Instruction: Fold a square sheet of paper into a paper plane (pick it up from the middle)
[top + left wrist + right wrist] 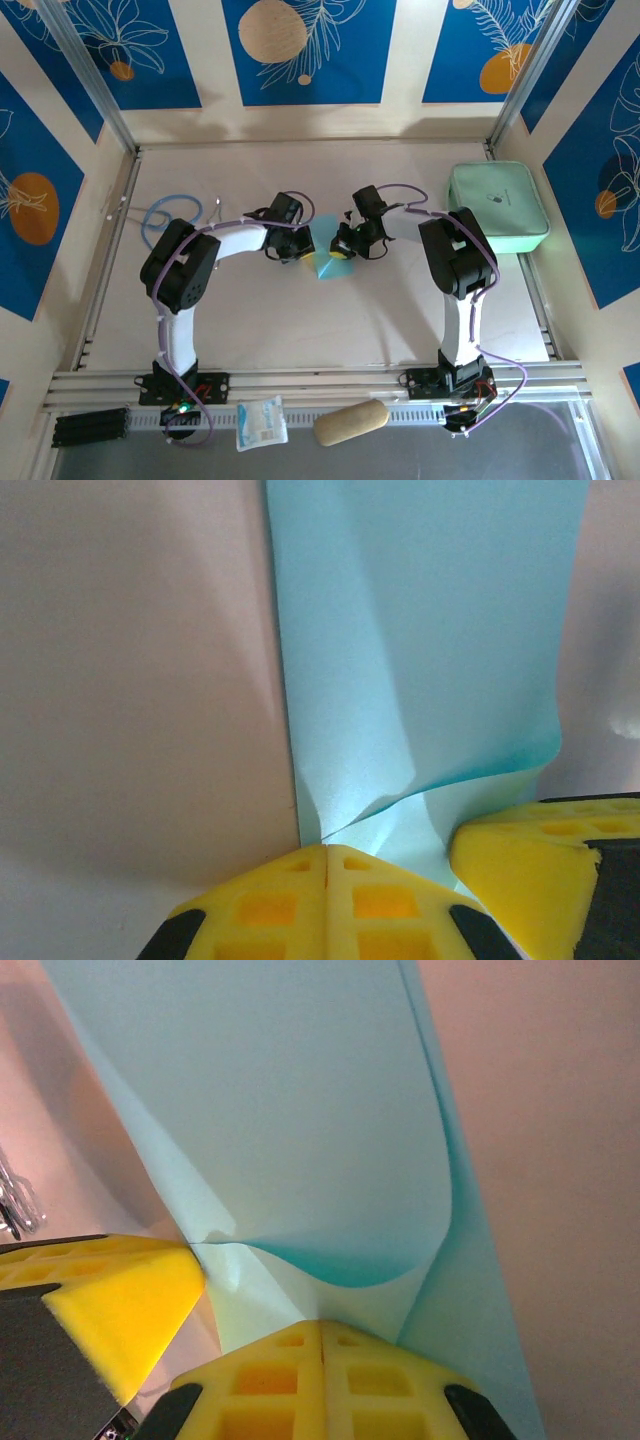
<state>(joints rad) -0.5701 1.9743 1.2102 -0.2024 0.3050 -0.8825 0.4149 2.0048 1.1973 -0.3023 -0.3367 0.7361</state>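
Note:
The light-blue square sheet of paper (325, 264) lies partly folded at the middle of the table, between the two grippers. My left gripper (296, 249) is shut on its left edge; in the left wrist view the closed yellow fingertips (327, 852) pinch the sheet (420, 650), which buckles up at the tip. My right gripper (345, 248) is shut on the other side; in the right wrist view its fingertips (322, 1326) meet on a curled flap of the sheet (290, 1110). Each wrist view also catches the other gripper's yellow finger (520, 865) (110, 1295) close by.
A mint-green zip case (497, 208) sits at the right back of the table (330, 330). A blue cable loop (165, 215) lies at the left back. A white snack packet (261, 422) and a tan oblong object (351, 422) rest on the front rail.

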